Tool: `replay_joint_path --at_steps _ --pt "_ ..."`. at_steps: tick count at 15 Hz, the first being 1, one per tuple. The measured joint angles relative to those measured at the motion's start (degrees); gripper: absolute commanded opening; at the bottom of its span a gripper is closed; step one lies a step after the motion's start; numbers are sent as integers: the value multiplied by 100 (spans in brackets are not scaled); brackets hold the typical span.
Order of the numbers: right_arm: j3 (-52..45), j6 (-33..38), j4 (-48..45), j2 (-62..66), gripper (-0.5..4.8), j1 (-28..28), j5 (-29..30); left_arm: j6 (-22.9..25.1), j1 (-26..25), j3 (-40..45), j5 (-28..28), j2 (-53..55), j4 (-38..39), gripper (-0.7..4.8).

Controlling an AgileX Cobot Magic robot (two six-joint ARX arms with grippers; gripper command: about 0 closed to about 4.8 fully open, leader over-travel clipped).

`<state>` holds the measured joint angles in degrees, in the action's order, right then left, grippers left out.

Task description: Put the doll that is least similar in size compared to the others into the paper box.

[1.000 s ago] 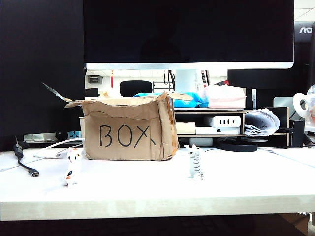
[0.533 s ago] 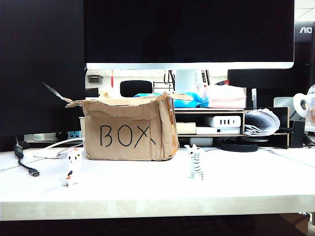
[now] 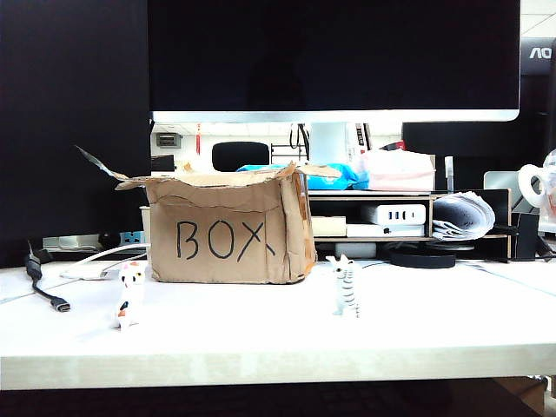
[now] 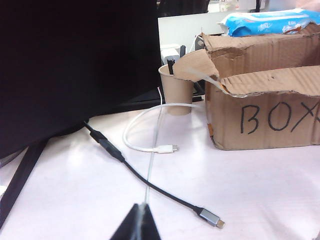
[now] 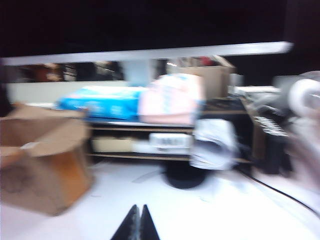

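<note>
Both pincers, left and right, hang pinched closed and empty in front of the box, and with the doll nowhere visible it is probably already inside.

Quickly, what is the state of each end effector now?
Left end effector: closed, holding nothing.
Right end effector: closed, holding nothing.

Bench contents, counted: one paper box marked "BOX"; two cat figurines, namely one white-orange cat and one grey-striped cat; two cables, one black and one white; one paper cup. Claws: two, the left claw and the right claw, both closed.
</note>
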<state>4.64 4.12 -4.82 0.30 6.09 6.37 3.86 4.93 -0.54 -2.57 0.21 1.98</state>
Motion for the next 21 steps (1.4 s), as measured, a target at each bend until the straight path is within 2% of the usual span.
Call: replay_joint_path --at_steps 2,8,10,13,21 --pt "-286 17 -210 -9 -1 9 586 2 0 0 0 0 0 -5" --pt "-398 20 -79 -9 -1 -520 645 2 0 -2 0 0 0 -5" --pt "-398 20 -74 -9 -1 -535 518 0 0 0 0 0 0 -5" --pt "-398 22 -77 -11 -1 -522 22 2 0 -2 0 0 0 -5" --pt "-398 22 -129 -9 -1 -520 -372 2 0 -2 0 -2 0 -5"
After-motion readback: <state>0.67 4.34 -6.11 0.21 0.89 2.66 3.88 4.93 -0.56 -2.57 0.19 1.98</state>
